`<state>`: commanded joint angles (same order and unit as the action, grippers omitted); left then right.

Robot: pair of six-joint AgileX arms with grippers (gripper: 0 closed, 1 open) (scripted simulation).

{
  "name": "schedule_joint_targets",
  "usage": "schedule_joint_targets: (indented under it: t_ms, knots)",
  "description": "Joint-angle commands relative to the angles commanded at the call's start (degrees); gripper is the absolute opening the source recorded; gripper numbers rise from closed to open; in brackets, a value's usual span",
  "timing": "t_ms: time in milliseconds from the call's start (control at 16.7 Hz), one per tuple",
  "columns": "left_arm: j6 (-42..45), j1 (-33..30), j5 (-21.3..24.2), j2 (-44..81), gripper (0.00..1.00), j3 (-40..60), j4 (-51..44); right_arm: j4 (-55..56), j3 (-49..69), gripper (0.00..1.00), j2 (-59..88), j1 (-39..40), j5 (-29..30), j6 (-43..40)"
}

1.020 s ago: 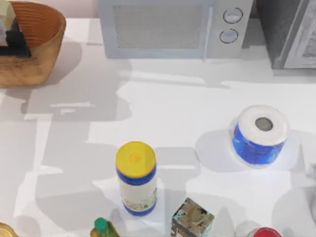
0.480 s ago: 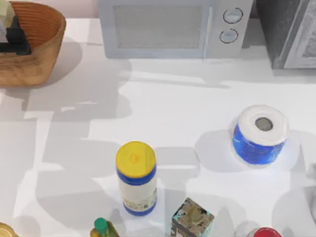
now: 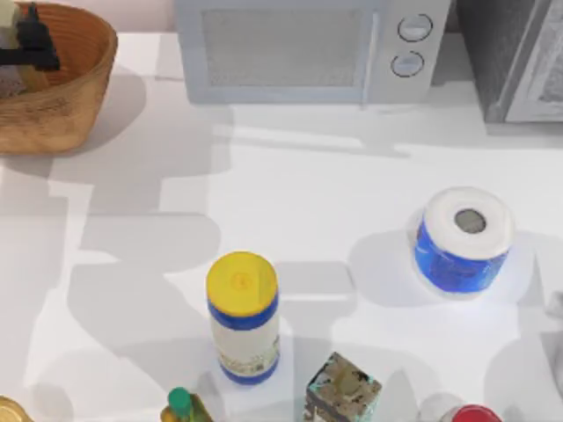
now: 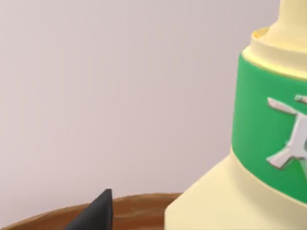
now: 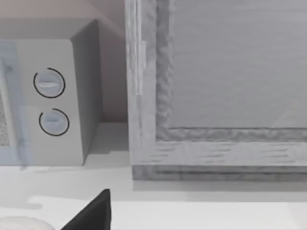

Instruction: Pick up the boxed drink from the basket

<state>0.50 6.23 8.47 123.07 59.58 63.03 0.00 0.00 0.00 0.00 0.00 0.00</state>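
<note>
The woven basket (image 3: 75, 101) stands at the table's far left corner. Above its opening my left gripper (image 3: 32, 44) is open at the boxed drink (image 3: 7, 19), a cream carton at the view's left edge. In the left wrist view the boxed drink (image 4: 249, 143) shows its green band close up, with one dark fingertip (image 4: 96, 211) beside it and the basket rim (image 4: 139, 203) low behind. My right gripper (image 5: 91, 213) is parked off to the right, facing the grey cabinet.
A microwave (image 3: 308, 48) and a grey cabinet (image 3: 519, 61) line the back. A yellow-lidded canister (image 3: 243, 316), patterned box (image 3: 343, 391), green-capped bottle (image 3: 182, 406) and red item (image 3: 475, 415) stand near the front. A blue paper roll (image 3: 462, 237) sits at right.
My left gripper has moved toward the back over the basket, to the boxed drink. The shadows on the table shifted. Nothing else moved.
</note>
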Motion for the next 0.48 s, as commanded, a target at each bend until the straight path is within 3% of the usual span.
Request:
schedule_joint_targets:
  t_ms: [240,480]
  knots:
    - [0.0,0.0,0.0,0.2,1.00,0.4,-0.2,0.0,0.0,1.00,0.0,0.0,0.0,0.0]
    - [0.0,0.0,0.0,0.2,0.70,0.4,-0.2,0.0,0.0,1.00,0.0,0.0,0.0,0.0]
